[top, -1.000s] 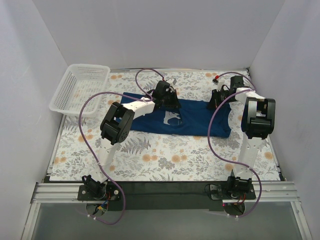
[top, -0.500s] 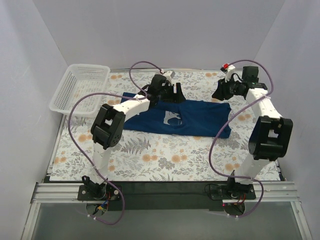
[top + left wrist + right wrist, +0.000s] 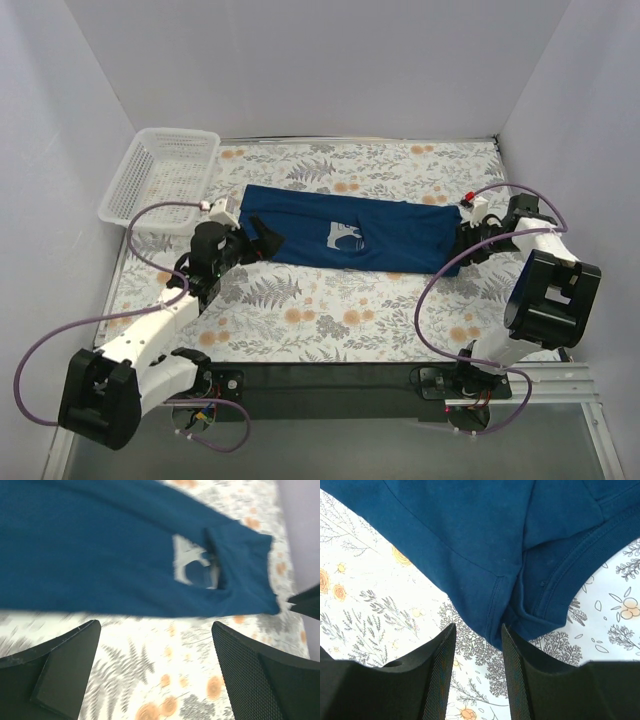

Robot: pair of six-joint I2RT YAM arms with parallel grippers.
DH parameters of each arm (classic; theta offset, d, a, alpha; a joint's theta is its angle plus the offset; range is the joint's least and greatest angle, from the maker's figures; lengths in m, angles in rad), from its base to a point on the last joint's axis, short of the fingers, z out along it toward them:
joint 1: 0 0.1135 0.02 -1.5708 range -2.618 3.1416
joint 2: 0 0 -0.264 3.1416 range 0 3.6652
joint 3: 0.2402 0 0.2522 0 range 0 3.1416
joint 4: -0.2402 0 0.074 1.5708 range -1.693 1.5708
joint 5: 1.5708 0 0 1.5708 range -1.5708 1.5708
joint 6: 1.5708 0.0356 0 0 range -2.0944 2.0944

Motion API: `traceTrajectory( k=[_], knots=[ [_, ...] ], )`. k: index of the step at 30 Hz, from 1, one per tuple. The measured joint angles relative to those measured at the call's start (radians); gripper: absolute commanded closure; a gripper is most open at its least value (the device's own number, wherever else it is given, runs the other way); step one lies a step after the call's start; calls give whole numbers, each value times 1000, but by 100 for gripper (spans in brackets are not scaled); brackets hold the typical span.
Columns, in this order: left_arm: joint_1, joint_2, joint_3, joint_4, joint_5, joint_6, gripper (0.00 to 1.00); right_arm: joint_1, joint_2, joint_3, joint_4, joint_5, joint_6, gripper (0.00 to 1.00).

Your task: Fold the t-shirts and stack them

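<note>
As I read the overhead view, the dark navy t-shirt point(image 3: 398, 235) lies flat as a long band across the middle of the table, slanting a little, with its pale blue and white chest graphic point(image 3: 343, 237) face up near the centre. At its right end the wrist view shows a stitched hem and overlapping layers. The right gripper point(image 3: 476, 630) sits low there, its fingers slightly parted, with the shirt's corner lying between them and the cloth of the table visible in the gap; I see no pinch. The left gripper point(image 3: 155, 627) is spread wide and holds nothing, just beside the shirt's left end over the floral tablecloth point(image 3: 330, 320); that view is blurred. The right arm's purple cable point(image 3: 418, 300) curves down near the shirt's near right corner. A white lattice basket point(image 3: 165, 175) stands at the far left, well apart.
</note>
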Motion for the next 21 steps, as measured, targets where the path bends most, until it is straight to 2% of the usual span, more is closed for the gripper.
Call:
traceTrajectory(
  k=[5, 15, 21],
  knots=[
    [79, -83, -135, -67, -47, -74, 13, 2, 41, 1, 13, 2, 0, 59],
    [146, 40, -122, -116, -101, -146, 15, -6, 90, 0, 40, 23, 5, 60],
    [175, 118, -69, -122, -140, -153, 25, -20, 90, -1, 43, 23, 5, 60]
  ],
)
